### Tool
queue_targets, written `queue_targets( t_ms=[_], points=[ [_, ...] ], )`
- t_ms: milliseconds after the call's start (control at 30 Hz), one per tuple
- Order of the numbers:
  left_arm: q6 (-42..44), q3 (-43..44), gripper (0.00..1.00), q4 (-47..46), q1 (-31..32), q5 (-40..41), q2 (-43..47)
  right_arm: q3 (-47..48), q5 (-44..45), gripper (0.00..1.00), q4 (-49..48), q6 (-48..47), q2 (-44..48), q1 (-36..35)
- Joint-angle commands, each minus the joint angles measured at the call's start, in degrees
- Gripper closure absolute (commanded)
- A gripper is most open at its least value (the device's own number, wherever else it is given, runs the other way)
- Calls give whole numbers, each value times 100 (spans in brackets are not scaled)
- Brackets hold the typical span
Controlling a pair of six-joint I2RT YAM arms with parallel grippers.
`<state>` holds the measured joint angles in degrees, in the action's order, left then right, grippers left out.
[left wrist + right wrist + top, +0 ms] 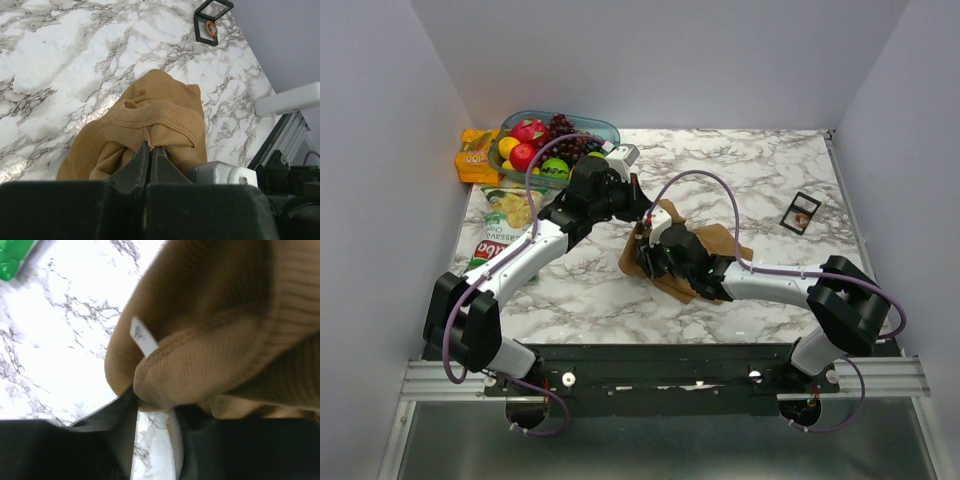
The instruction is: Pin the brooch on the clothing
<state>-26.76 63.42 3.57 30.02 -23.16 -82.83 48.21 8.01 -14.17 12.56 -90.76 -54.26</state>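
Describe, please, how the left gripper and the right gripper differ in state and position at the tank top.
The left gripper is shut, pinching the tank top at a ribbed edge; the right gripper has its jaws apart, marble table showing between them, a hem at their tips. From above, the left gripper sits farther from the near edge than the right gripper. Both meet the same tank top.

**Table**: white marble-pattern top with grey veining; ran from wall to wall.
**Back wall**, 12 o'clock: plain, matte, pale lavender-grey panel.
**Left wall**, 9 o'clock: same finish.
**Right wall**, 3 o'clock: same finish.
**Rail**, 6 o'clock: ribbed aluminium extrusion; lay along the table's near edge.
**Light**: was even and diffuse; a soft sheen showed on the marble, and shadows were faint.
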Motion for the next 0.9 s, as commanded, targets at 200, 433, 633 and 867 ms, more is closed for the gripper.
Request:
queue_targets(
  t_ms=[200,433,633,867],
  points=[
    [749,276,100,371,-295,1213,635,91,164,99,799,168,751,-6],
    [1656,706,100,1074,-277,3156,1681,1977,3525,99,4671,423,1877,-14],
    [2105,2251,100,2374,21,3405,1902,3071,5567,99,5512,-323,1869,-23],
    [2184,3643,100,4089,751,3125,954,3591,6020,94,5250,-580,1808,-6]
  ],
)
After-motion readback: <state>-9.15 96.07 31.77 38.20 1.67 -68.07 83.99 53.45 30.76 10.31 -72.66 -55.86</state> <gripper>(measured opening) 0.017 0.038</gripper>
